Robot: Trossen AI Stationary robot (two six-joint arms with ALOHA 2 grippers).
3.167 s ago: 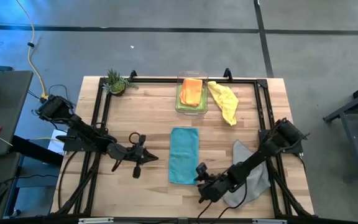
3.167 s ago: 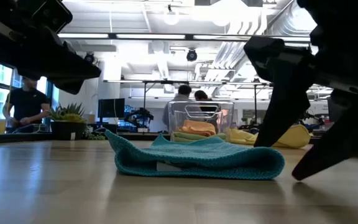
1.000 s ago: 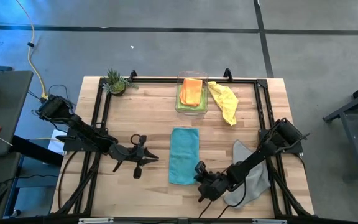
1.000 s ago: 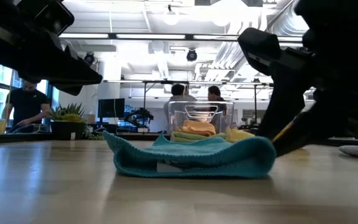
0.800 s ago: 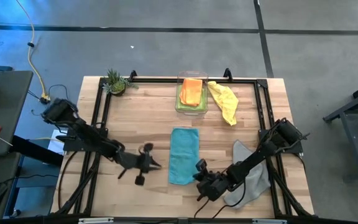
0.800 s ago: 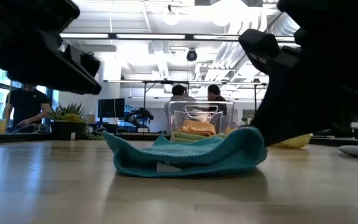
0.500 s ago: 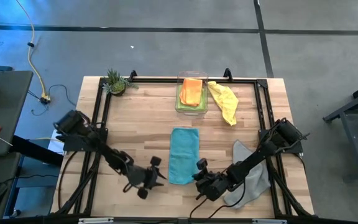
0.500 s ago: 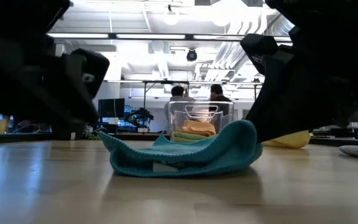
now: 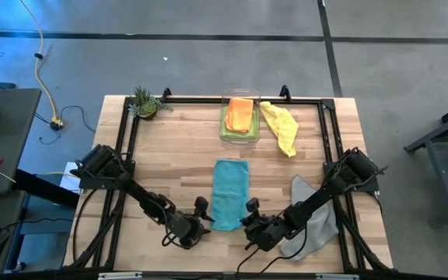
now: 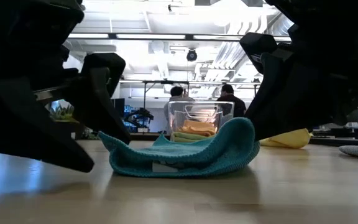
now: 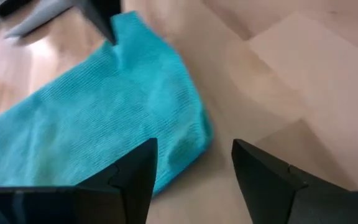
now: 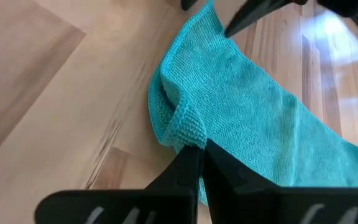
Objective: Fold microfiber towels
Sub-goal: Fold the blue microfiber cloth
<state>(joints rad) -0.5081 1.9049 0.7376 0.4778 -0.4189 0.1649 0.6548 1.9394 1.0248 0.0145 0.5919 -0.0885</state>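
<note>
Teal microfiber, the teal towel (image 9: 229,194), is seen in the high view lying as a long strip at the table's centre, with the right gripper (image 9: 249,224) pinched on its corner at about five o'clock and the left gripper (image 9: 198,224) spread just beside the corner at seven o'clock; the orange towel (image 9: 239,114) and lime green towel (image 9: 228,121) are held in the clear bin (image 9: 239,136) at twelve o'clock, the yellow towel (image 9: 280,127) is draped at one o'clock, and the grey towel (image 9: 315,220) is lying under the right arm at four o'clock. In the low view the held corner is seen raised into a hump while the rest is left flat; a one-sided lift of this kind is judged likely to skew the fold if the other corner is not caught. In the left wrist view the fingers (image 11: 132,180) are shown wide apart with only the cloth's edge between them, nothing gripped; a closure on bare wood is a risk. In the right wrist view the shut tips are seen bunching a small pucker of cloth, a thin hold that is judged liable to slip.
</note>
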